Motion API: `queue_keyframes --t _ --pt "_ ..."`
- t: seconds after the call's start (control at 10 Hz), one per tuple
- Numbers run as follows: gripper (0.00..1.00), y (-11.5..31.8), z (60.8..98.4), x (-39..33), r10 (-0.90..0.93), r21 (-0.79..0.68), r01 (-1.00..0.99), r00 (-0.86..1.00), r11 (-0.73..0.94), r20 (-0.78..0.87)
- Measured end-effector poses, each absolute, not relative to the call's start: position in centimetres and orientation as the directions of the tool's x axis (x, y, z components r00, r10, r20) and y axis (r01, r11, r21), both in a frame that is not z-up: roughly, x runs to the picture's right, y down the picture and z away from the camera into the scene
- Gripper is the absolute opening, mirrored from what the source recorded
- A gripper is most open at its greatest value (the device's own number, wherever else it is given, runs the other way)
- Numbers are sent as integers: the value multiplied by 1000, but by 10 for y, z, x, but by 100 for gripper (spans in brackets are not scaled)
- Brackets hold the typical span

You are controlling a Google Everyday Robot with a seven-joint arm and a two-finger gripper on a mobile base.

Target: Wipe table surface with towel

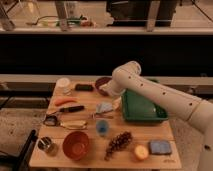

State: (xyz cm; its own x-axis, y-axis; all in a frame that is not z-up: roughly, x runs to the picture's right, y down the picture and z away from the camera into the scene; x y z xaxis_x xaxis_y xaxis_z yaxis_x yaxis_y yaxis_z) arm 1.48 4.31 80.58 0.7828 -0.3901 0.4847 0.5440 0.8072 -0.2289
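Note:
A small grey-blue towel (pixel 104 107) lies crumpled on the wooden table (pixel 150 131), just left of the green tray. My white arm reaches in from the right, bends at the elbow (pixel 128 74) above the table's back edge and comes down toward the towel. My gripper (pixel 112 102) is above the towel, well clear of it.
A green tray (pixel 143 108) is right of the towel. Around it are a dark bowl (pixel 101 82), white cup (pixel 63 83), carrot (pixel 65 101), knife (pixel 70 109), banana (pixel 74 125), blue cup (pixel 102 127), red bowl (pixel 76 145), metal cup (pixel 47 145), grapes (pixel 119 141), orange (pixel 141 152) and blue sponge (pixel 160 147).

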Motion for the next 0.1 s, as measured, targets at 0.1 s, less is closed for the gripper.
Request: queue_keyframes --t 0.1 --pt "80 48 811 14 -389 -237 548 781 802 488"
